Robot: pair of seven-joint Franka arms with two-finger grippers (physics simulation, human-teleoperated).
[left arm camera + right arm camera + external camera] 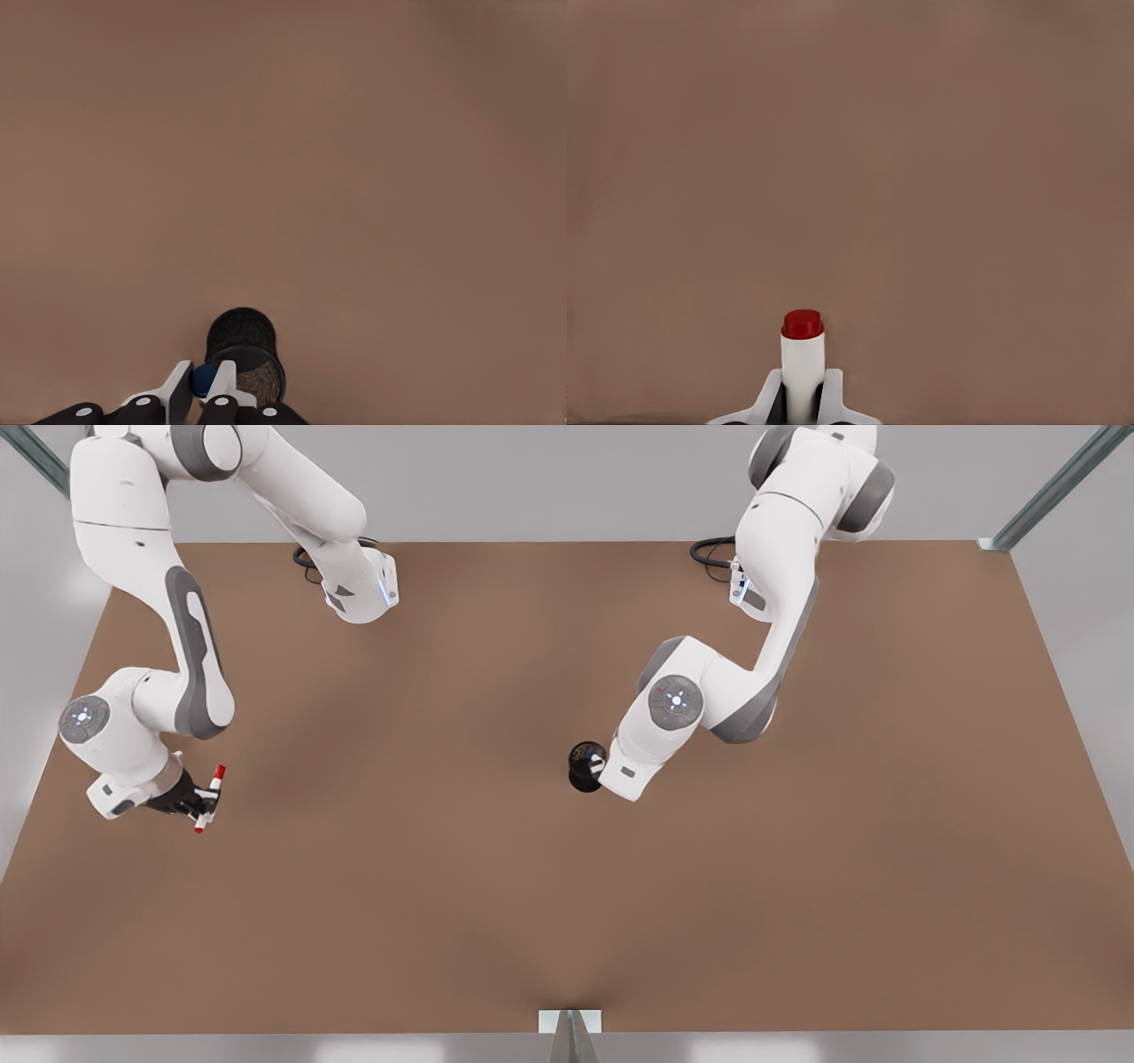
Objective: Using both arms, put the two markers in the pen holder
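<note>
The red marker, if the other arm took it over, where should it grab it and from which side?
Judging by its pose, grip the bare white barrel of the red marker just under its red cap, from the table's open middle. The right gripper already clamps mid-barrel. The left gripper is busy holding the blue marker over the pen holder.

The right gripper (202, 804) clasps the red-capped marker (210, 798); the left gripper (600, 765) hangs over the pen holder (586, 767).

The tabletop (567, 886) is plain brown. The pen holder (241, 341) is black wire mesh. One marker (803, 363) has a white barrel and red ends; the other marker (204, 379) shows dark blue. Both arms are white with grey covers.
</note>
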